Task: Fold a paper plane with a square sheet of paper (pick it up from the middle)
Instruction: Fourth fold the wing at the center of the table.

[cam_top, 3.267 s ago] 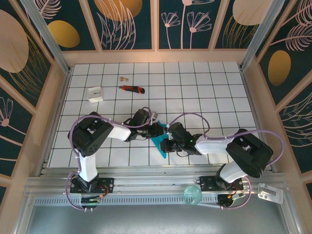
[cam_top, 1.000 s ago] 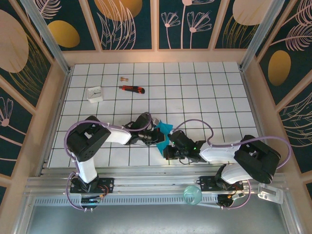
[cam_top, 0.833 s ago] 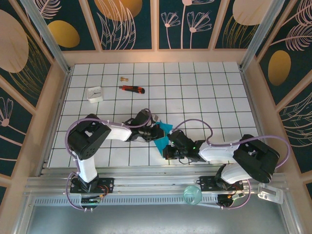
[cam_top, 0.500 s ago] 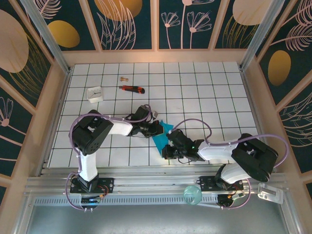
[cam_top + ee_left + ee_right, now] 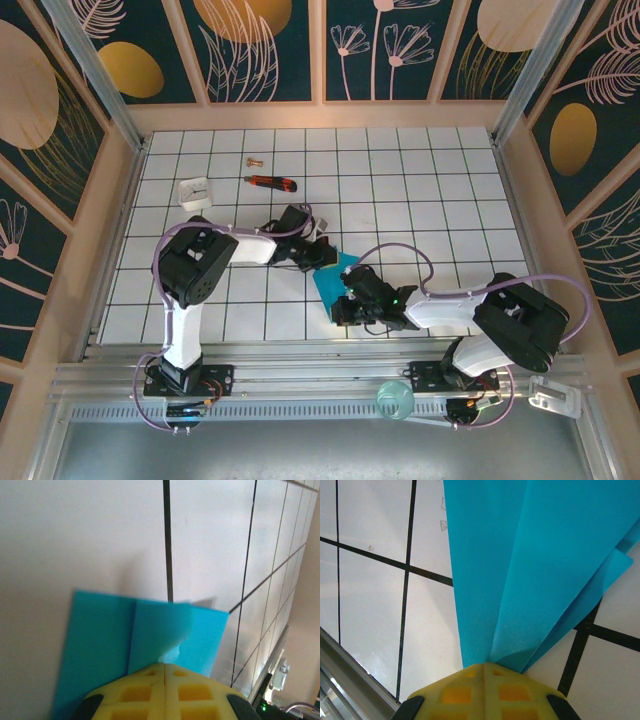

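The teal sheet of paper (image 5: 332, 278) lies folded on the white tiled table, a creased shape that narrows toward the near side. In the right wrist view its layers (image 5: 520, 555) fan out from my right gripper (image 5: 484, 665), which is shut on the narrow near end. From above, the right gripper (image 5: 345, 298) sits at the paper's near tip. My left gripper (image 5: 322, 257) is at the far left edge of the paper. In the left wrist view it (image 5: 165, 666) is shut, tips over the flat paper (image 5: 100, 640), where one flap lifts slightly.
A red-and-black utility knife (image 5: 271, 182), a small white block (image 5: 195, 192) and a small brass piece (image 5: 251, 160) lie at the far left. Wooden walls (image 5: 120, 200) enclose the table. A teal round object (image 5: 395, 400) sits on the near rail.
My left gripper slid toward the far side along the paper, and its arm swung back. The paper is still folded. The right gripper has kept its hold at the near tip.
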